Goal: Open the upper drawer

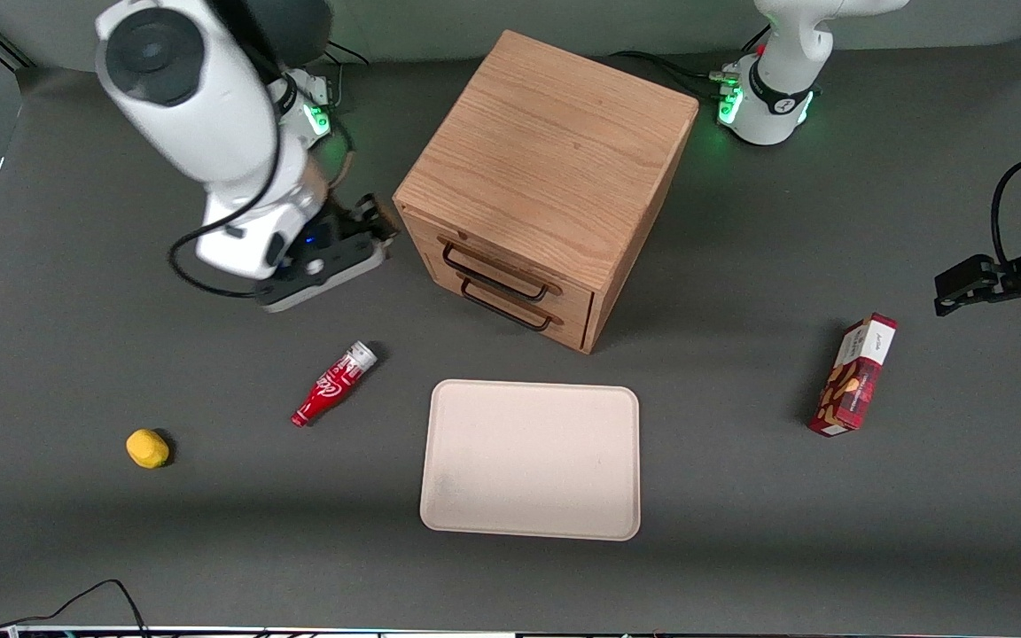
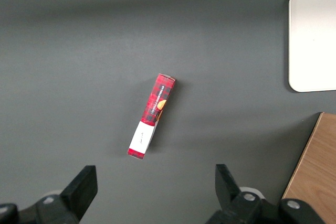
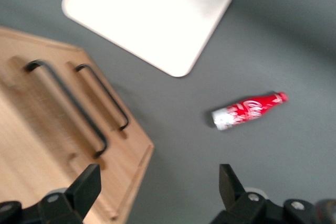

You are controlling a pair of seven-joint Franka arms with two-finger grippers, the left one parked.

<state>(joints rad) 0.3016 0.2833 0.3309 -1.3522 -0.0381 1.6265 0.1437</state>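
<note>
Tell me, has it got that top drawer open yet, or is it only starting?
Only starting. Nothing looks done: the upper drawer sits flush in the cabinet, shut like the lower drawer. In hand: the gripper hangs open beside the cabinet's front corner, touching nothing. Left: reach the upper drawer's black handle, close on it and pull it out.

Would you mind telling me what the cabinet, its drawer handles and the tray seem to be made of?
The cabinet looks like light oak or oak veneer, matt, with visible grain. The upper drawer handle and the lower drawer's handle look like thin black metal wire. The tray seems to be smooth cream plastic with rounded corners. The gripper, open, hangs beside the cabinet, apart from the handles.
</note>
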